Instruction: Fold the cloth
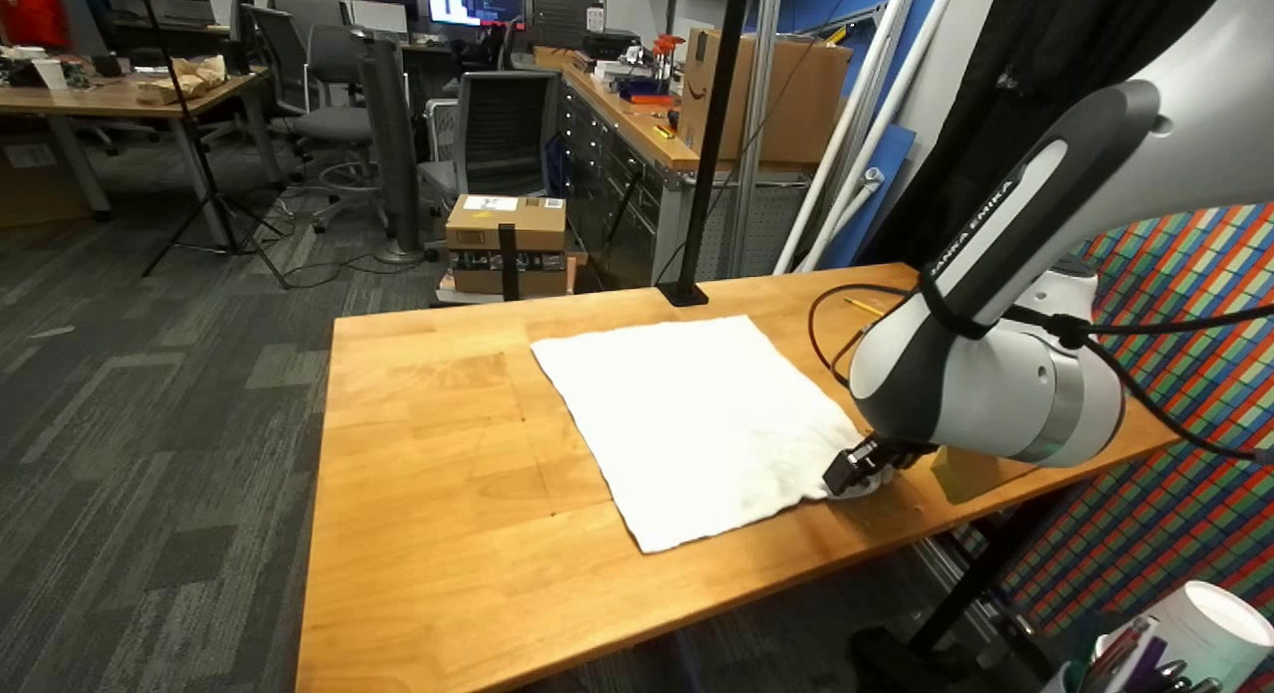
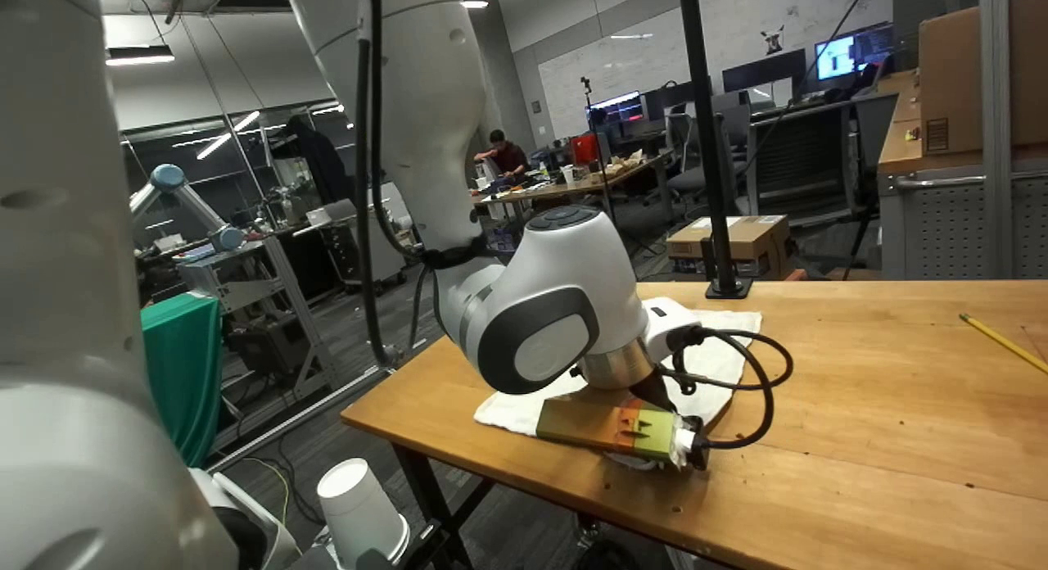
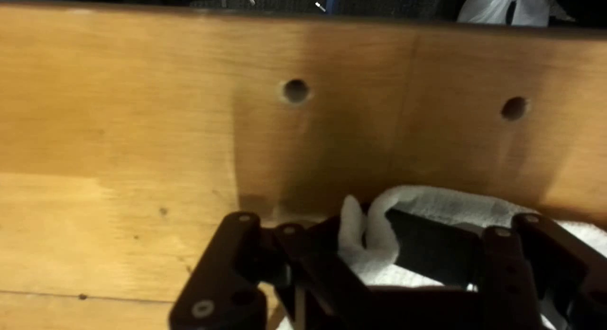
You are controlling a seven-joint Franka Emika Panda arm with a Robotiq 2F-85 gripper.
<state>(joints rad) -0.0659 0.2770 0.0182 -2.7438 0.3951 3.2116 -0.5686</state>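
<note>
The white cloth [image 1: 697, 424] lies mostly flat on the wooden table in an exterior view, with its near right corner bunched. It is partly hidden behind the arm in an exterior view [image 2: 714, 365]. My gripper [image 1: 844, 472] is low at that corner, close to the tabletop. In the wrist view, the gripper's dark fingers [image 3: 364, 233] are closed on the cloth [image 3: 374, 268], which stands up in a small U-shaped fold between them. In an exterior view, the taped gripper body [image 2: 610, 429] hides the fingertips.
The wooden table [image 1: 428, 534] has its near edge close to the gripper. A black pole [image 1: 683, 293] stands at the far edge. A pencil [image 2: 1003, 342] lies on the table. A cable loop [image 1: 821, 320] hangs beside the arm. White cups [image 2: 360, 504] stand off the table.
</note>
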